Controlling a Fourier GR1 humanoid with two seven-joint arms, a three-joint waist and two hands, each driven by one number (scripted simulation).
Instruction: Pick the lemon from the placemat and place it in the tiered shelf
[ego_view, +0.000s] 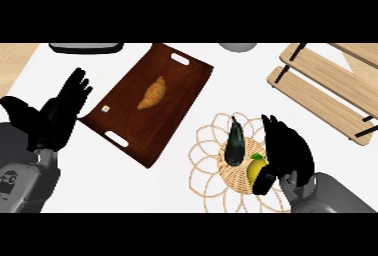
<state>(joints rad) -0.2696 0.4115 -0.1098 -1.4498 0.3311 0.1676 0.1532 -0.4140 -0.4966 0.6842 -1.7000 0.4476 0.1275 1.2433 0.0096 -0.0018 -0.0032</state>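
Resting on placemat (221, 172): lemon (255, 169), eggplant (235, 142).

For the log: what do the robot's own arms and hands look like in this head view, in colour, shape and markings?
Both forearms are grey, smooth and rounded, coming in from the lower edge. The left forearm carries a small dark marking on its casing; the right forearm shows none. Each ends in a black robot hand with fingers and a thumb: the left robot hand and the right robot hand. No cables or sleeves show.

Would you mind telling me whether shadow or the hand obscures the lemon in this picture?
Head view: lighting is even, without glare; the right hand covers part of the lemon, not shadow; the dark eggplant beside it shows little surface detail.
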